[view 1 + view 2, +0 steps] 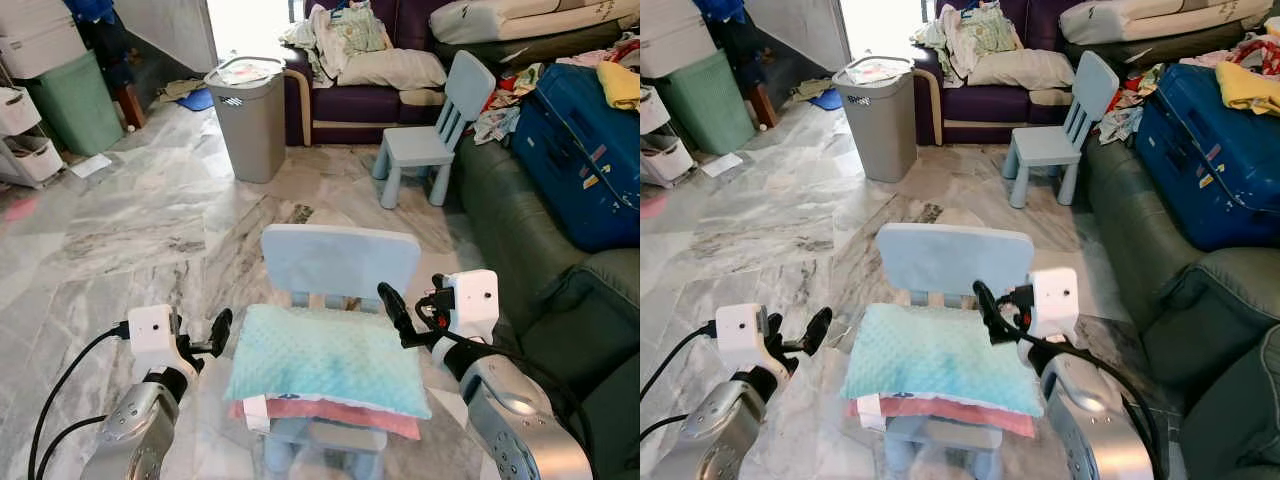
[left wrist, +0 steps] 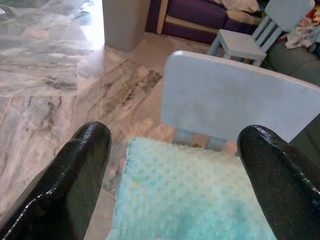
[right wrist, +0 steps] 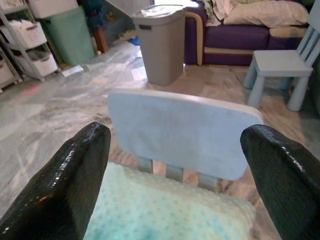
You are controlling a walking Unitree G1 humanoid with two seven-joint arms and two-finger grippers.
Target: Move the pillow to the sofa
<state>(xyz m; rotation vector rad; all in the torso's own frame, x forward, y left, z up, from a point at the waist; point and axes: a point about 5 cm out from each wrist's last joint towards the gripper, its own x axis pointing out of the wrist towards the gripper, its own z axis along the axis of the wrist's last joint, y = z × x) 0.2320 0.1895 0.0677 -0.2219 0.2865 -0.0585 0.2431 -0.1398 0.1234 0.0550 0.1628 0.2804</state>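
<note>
End effectors [image 1: 222, 328] flanking pillow [image 1: 325, 358], spread.

A dotted mint-teal pillow [image 1: 325, 360] is sitting over a pink cushion [image 1: 335, 417] on a pale blue chair [image 1: 340, 262]. Grey-veined marble floor [image 1: 150, 230] is showing, a grey bin [image 1: 248, 115], a purple sofa [image 1: 370, 100], and a blue suitcase [image 1: 585, 160].

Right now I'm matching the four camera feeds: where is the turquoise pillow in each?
Left eye: turquoise pillow low centre, on the near chair.
Right eye: low, left of centre.
Left wrist: lower middle, between the fingers.
Right wrist: bottom.
Shared landmark: the chair's pale blue backrest behind it.
</note>
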